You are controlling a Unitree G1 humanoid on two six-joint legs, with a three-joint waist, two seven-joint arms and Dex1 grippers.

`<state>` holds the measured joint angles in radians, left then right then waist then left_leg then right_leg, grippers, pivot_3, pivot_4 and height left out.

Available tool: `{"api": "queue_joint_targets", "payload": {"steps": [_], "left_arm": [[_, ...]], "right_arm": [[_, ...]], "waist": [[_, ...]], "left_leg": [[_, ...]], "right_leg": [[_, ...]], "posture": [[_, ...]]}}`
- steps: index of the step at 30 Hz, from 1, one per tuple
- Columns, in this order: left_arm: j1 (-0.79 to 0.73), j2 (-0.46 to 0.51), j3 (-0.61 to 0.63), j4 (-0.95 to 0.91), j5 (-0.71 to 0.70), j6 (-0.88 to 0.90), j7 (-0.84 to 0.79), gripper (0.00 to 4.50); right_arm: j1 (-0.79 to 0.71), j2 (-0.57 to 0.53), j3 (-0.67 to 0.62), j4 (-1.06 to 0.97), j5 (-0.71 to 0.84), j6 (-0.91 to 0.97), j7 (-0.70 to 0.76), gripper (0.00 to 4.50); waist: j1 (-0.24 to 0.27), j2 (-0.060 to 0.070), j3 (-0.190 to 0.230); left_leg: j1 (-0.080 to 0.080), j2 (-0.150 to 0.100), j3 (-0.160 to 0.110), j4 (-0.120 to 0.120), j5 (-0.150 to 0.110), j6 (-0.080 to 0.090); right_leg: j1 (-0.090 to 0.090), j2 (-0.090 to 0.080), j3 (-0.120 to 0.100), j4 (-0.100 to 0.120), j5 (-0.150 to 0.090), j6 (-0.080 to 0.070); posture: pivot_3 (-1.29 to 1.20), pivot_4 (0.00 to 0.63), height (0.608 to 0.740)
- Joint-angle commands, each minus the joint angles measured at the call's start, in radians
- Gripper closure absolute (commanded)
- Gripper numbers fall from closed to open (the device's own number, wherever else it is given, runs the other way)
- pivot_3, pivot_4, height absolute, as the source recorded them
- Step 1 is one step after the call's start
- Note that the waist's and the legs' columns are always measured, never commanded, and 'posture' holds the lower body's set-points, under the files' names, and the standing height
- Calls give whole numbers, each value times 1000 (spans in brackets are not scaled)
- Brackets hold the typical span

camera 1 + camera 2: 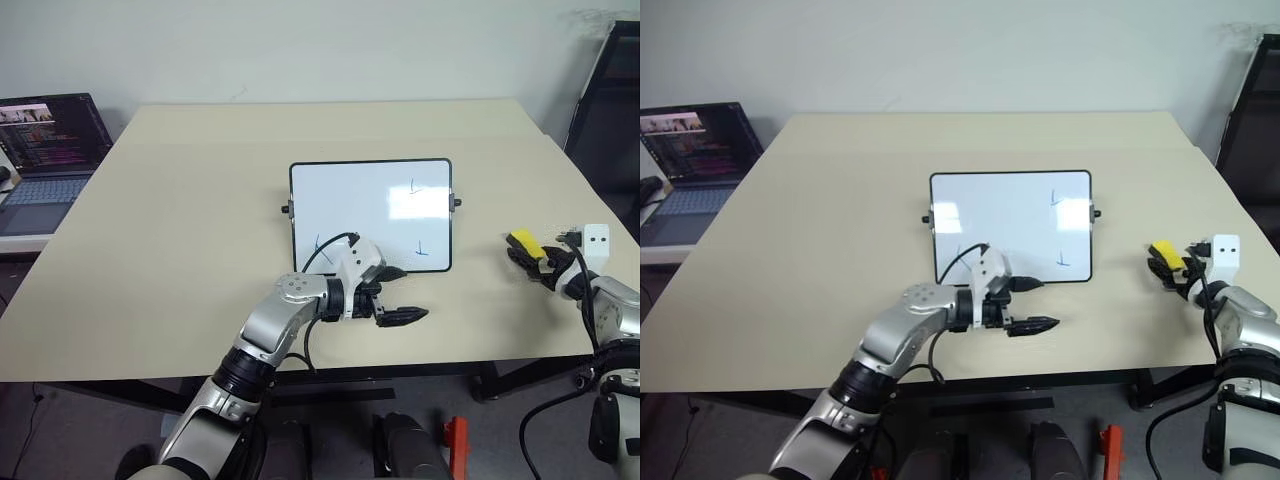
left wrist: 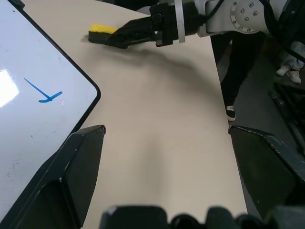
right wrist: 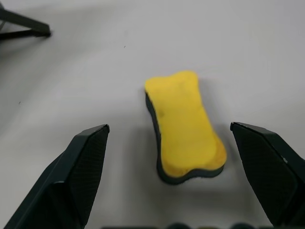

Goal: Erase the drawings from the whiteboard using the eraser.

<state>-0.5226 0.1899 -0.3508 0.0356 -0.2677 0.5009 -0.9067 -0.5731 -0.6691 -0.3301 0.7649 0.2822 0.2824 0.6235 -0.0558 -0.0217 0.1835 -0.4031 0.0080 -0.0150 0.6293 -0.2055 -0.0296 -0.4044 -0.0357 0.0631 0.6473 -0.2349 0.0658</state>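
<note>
My right gripper [image 3: 167,176] is spread wide, its two black fingers [image 3: 78,167] standing on either side of the eraser [image 3: 183,125] without touching it. The eraser, a yellow bone-shaped pad on a dark base, lies flat on the beige table [image 1: 180,220], near the table's right edge and well to the right of the whiteboard [image 1: 370,212]. The whiteboard is propped up at mid-table, bearing three small blue drawings [image 1: 415,186]: one upper right, one lower right, one lower left. My left gripper [image 1: 402,317] is open and empty, hovering just in front of the whiteboard's near edge, pointing right. A laptop [image 1: 45,150] stands open at the far left.
</note>
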Motion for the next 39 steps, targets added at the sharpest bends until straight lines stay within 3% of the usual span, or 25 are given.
{"api": "queue_joint_targets", "payload": {"steps": [1, 13, 14, 15, 29, 32, 34, 36, 39], "left_arm": [[-11, -6, -19, -44, -4, -1, -11, 0], [-12, -24, -24, -34, -4, -5, -1, 0], [-11, -25, -22, -34, -4, -5, 1, 0], [-10, -25, -21, -36, -4, -5, 3, 0], [3, -26, -21, -53, -9, 2, 23, 0], [3, -26, -22, -53, -9, 3, 22, 0], [2, -28, -24, -52, -9, 4, 21, 0], [1, -29, -25, -51, -9, 4, 21, 0], [0, -30, -25, -48, -7, 3, 19, 0]], "right_arm": [[-57, -50, 0, -31, -8, 36, -11, 203], [-230, -132, 198, 55, -115, 298, 116, 203], [-256, -136, 210, 83, -132, 300, 115, 203], [-278, -140, 233, 105, -149, 302, 136, 575], [-435, -129, 332, 331, -281, 256, 155, 575], [-442, -127, 343, 345, -297, 260, 163, 1136], [-450, -126, 334, 360, -300, 249, 141, 1757], [-454, -126, 337, 369, -308, 241, 143, 1757], [-461, -123, 349, 353, -309, 228, 184, 2304]], "waist": [[1, 0, 0], [0, 0, 0], [0, 0, 0], [0, 0, 0], [-1, 0, 0], [-1, 0, 0], [-1, 0, 0], [-1, 0, 0], [-1, 0, 0]], "left_leg": [[0, 0, 0, 0, 0, 0], [1, 0, 1, 0, 0, 0], [1, 0, 1, 0, 0, 0], [1, 0, 1, 0, 0, 0], [1, 0, 2, 0, 0, 0], [1, 0, 2, 0, 0, 0], [1, 0, 2, 0, 0, 0], [1, 0, 2, 0, 0, 0], [1, 0, 2, 0, 0, 0]], "right_leg": [[0, 0, 0, 0, 0, 0], [0, 0, 1, 0, 0, 0], [0, 0, 1, 0, 0, 0], [0, 0, 1, 0, 0, 0], [0, 0, 1, -1, 0, 0], [0, 0, 2, -1, 0, 0], [0, 0, 2, -1, 0, 0], [0, 0, 2, -1, 0, 0], [0, 0, 2, -1, 0, 0]], "posture": [[0, 150, 740], [0, 150, 740], [0, 150, 740], [0, 150, 740], [0, 150, 740], [0, 150, 740], [0, 150, 740], [0, 150, 740], [0, 150, 740]]}}
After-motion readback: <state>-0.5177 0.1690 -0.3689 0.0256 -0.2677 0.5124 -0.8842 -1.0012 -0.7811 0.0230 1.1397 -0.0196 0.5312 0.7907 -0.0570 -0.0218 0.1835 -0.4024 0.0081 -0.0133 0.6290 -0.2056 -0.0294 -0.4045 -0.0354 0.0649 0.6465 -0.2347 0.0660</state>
